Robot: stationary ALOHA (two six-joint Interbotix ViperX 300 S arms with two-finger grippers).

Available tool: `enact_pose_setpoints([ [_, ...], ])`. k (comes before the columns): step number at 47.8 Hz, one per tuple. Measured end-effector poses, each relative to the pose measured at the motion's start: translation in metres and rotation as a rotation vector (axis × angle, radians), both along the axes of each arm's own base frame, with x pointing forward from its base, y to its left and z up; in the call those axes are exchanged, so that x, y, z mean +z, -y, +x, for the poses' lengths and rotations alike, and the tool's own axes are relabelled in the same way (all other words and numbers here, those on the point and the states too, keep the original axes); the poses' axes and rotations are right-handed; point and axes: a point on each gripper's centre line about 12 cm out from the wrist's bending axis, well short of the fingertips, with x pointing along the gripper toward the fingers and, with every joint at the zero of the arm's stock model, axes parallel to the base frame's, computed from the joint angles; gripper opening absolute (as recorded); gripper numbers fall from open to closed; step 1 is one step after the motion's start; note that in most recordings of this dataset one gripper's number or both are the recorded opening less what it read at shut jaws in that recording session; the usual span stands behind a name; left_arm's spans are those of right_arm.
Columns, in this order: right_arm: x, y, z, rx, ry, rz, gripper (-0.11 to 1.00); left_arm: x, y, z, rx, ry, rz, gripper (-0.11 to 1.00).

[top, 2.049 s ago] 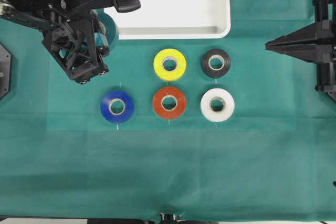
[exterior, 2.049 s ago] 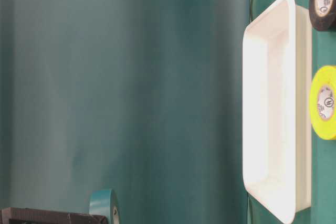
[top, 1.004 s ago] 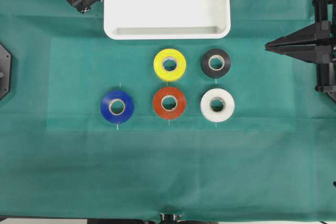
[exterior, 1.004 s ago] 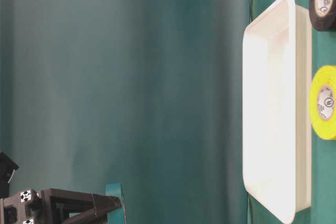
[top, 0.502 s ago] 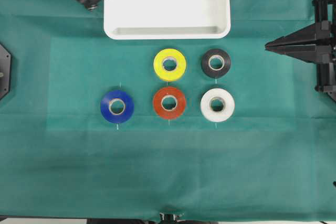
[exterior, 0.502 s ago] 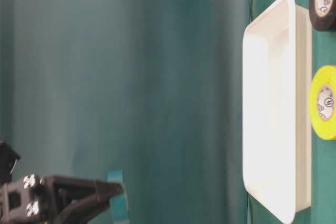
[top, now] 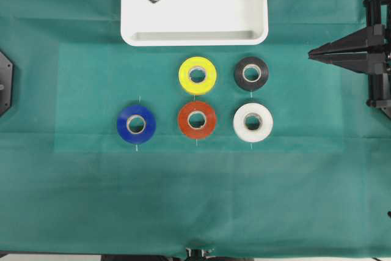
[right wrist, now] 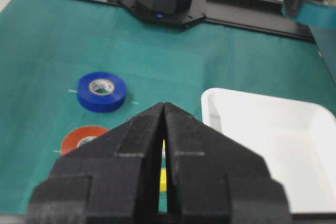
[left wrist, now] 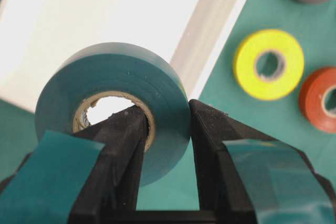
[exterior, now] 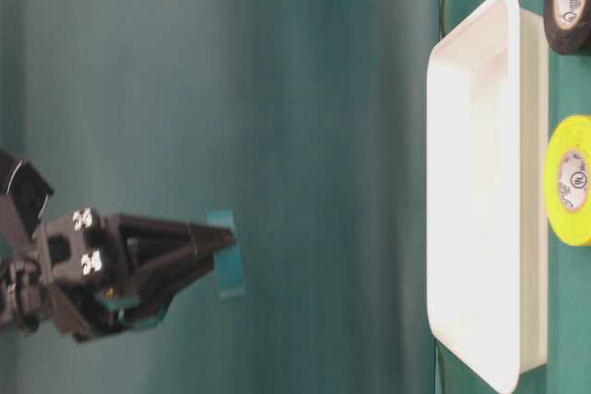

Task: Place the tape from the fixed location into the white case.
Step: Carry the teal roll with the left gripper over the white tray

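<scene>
While clamped in left gripper point(left wrist: 165, 124), tape point(left wrist: 113, 90) above white case point(left wrist: 79, 24).

The overhead view's top edge crops the white case point(top: 256, 35); its far rim is unseen.

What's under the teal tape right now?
In the left wrist view, the white case lies below the tape, which the left end effector holds; the roll and fingers cover the spot directly beneath.
</scene>
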Motion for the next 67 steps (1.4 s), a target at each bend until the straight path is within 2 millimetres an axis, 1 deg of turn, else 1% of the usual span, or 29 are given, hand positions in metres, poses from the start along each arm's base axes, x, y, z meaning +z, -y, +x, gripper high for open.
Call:
enact_pose_setpoints([
  [8, 0.000, 0.000, 0.000, -0.001, 0.000, -0.002, 0.00, 0.003, -0.005, 0.018, -0.018, 0.018, 0.014, 0.22],
  [17, 0.000, 0.000, 0.000, 0.000, -0.003, -0.002, 0.00, 0.002, -0.008, 0.029, -0.042, 0.020, 0.026, 0.22],
  [67, 0.000, 0.000, 0.000, 0.001, -0.008, -0.005, 0.00, 0.001, -0.006, 0.031, -0.049, 0.018, 0.026, 0.22],
])
